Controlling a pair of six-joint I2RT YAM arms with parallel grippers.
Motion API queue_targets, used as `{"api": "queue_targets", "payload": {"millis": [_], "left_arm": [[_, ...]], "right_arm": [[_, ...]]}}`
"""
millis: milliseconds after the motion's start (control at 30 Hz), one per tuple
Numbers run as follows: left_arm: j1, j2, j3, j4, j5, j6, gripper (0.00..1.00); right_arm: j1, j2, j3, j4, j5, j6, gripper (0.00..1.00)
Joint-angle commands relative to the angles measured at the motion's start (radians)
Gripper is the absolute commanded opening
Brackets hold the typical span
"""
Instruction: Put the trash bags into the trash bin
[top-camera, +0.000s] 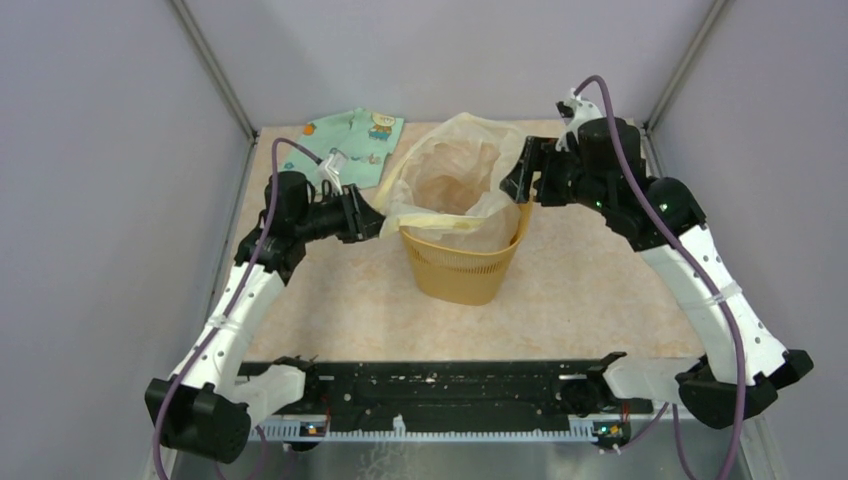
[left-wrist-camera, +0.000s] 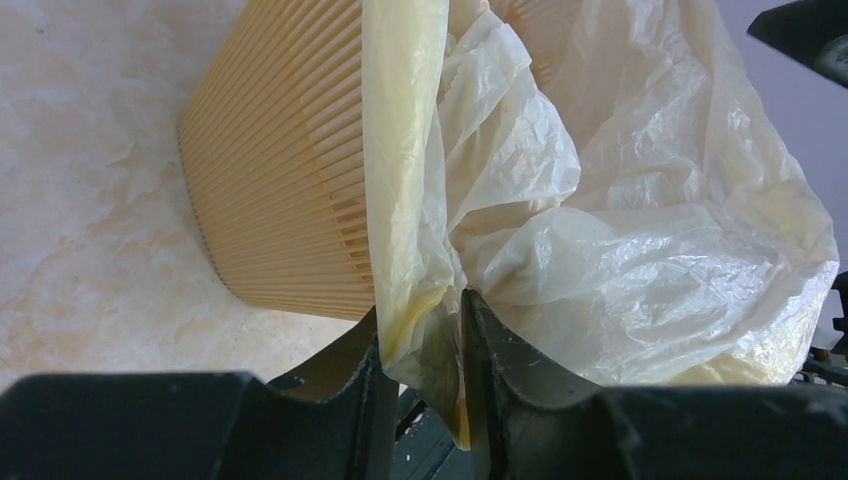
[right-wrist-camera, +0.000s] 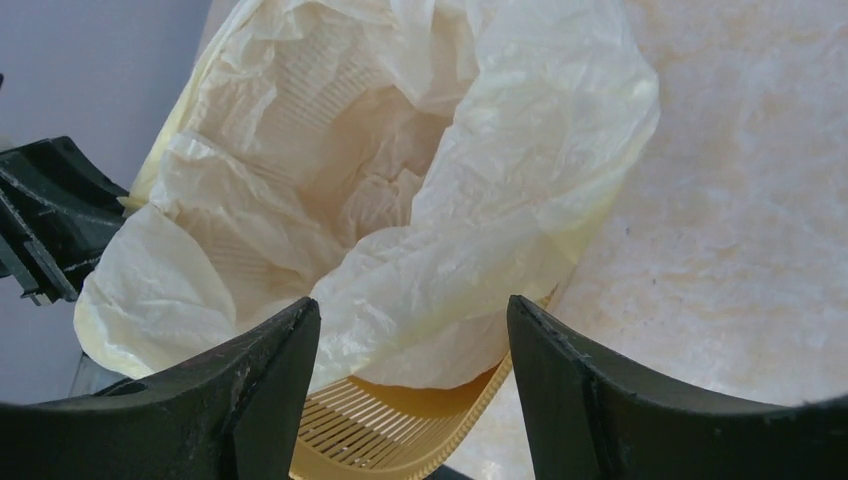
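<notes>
Now lining step: left gripper pinches trash bag edge, right gripper wide open; next, stretch edge over trash bin rim.

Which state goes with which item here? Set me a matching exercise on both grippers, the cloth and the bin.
Items:
1. left gripper
2. right gripper
3. patterned cloth
4. trash bin

States:
A. lies flat at the far left
B. jaws wide apart
C. stands upright, lined with the trash bag
D. shut on the bag's edge

Pairs: 1-D, 2-B, 3-A, 4-C
</notes>
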Motion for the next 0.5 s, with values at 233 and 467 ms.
{"api": "queue_targets", "payload": {"millis": [233, 467], "left_arm": [[0.001, -0.031, -0.017, 0.057, 0.029, -0.012, 0.34], [0.002, -0.030, -0.024, 0.059, 0.035, -0.013, 0.34]], "right_arm": [[0.020, -0.091, -0.187, 0.168, 0.017, 0.211, 0.63], [0.028, -0.098, -0.226, 0.199, 0.050, 0.257, 0.55]]}}
